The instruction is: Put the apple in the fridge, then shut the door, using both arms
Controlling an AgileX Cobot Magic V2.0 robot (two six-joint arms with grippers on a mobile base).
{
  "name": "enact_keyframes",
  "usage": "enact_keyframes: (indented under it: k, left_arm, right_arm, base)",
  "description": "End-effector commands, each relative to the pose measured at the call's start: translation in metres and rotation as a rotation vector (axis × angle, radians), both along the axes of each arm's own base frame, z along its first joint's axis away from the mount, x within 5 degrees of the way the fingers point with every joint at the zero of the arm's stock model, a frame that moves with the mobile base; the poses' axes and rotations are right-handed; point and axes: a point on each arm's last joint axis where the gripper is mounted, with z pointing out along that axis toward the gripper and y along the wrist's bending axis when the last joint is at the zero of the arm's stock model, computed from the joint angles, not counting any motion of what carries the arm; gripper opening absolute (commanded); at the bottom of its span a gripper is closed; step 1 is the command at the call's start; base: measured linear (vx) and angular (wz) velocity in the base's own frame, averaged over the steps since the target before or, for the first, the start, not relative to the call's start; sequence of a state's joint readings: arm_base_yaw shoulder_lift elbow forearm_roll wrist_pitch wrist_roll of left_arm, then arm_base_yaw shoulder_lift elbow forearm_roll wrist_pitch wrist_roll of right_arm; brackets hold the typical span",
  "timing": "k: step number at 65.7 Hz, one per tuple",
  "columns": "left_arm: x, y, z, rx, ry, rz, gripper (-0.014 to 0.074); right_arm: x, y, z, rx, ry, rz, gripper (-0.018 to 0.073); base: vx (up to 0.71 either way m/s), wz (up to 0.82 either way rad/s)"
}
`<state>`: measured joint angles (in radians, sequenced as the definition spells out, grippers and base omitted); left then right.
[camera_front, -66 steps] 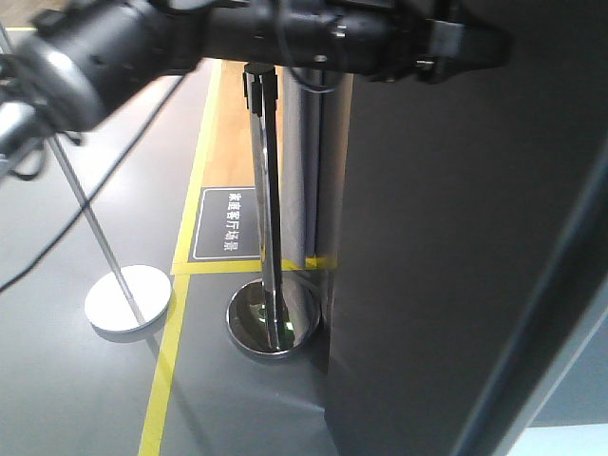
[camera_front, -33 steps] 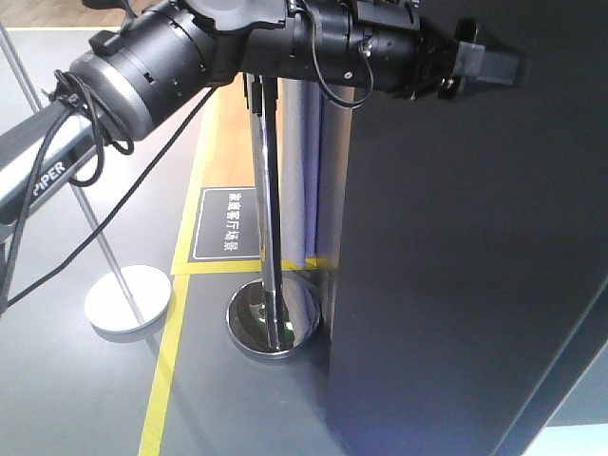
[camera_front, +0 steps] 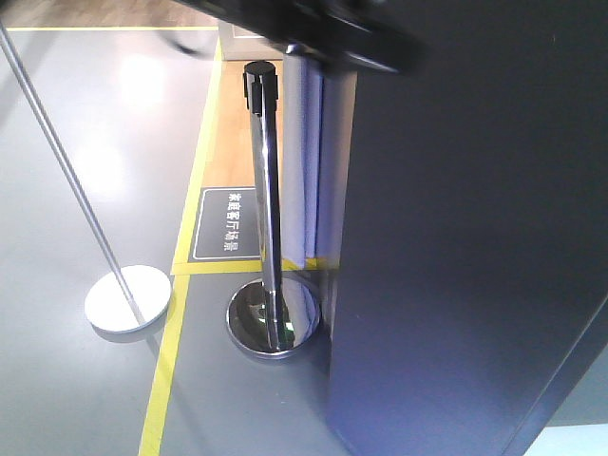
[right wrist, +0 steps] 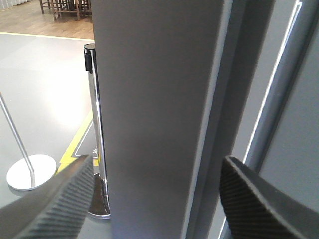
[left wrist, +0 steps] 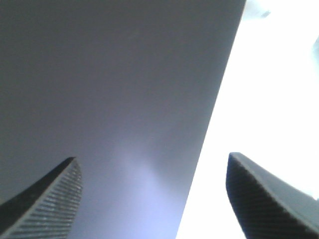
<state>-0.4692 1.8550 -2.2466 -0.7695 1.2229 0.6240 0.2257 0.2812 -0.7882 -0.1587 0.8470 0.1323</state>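
Grey floor (camera_front: 85,142) with yellow tape surrounds the fridge (camera_front: 456,237). Both grippers, left (left wrist: 152,199) and right (right wrist: 154,199), have fingers spread wide, holding nothing. Apple hidden; arm (camera_front: 313,33) blurred.

the only writing stands on a dark floor sign (camera_front: 228,224) with a white border, lying flat on the floor (camera_front: 85,380) just beside the chrome barrier post (camera_front: 269,209): one vertical line of white chinese characters, too small to read reliably.
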Motion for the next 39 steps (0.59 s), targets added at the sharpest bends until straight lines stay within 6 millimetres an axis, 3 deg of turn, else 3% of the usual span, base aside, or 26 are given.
enact_keyframes:
  k: [1, 9, 18, 31, 39]
  left_arm:
    - [-0.026, 0.026, 0.035, -0.080, -0.044, 0.009, 0.0565]
    - [-0.038, 0.049, 0.039, -0.081, -0.052, 0.038, 0.0565]
    - [-0.059, 0.073, 0.032, -0.030, -0.058, 0.065, 0.0565]
    - [-0.101, 0.098, 0.009, -0.068, -0.152, 0.180, 0.0565]
    - [-0.123, 0.114, -0.018, -0.099, -0.217, 0.318, 0.0565]
  right_arm:
    - [0.002, 0.000, 0.012, -0.003, -0.076, -0.004, 0.0505]
    - [0.002, 0.000, 0.012, -0.003, -0.076, -0.004, 0.0505]
    - [0.002, 0.000, 0.012, -0.003, -0.076, -0.004, 0.0505]
    - [0.002, 0.000, 0.012, -0.003, -0.076, -0.004, 0.0505]
    - [0.002, 0.000, 0.012, -0.003, -0.076, -0.004, 0.0505]
  base:
    - [0.00, 0.00]
    - [0.00, 0.00]
    - [0.00, 0.00]
    - [0.00, 0.00]
    - [0.00, 0.00]
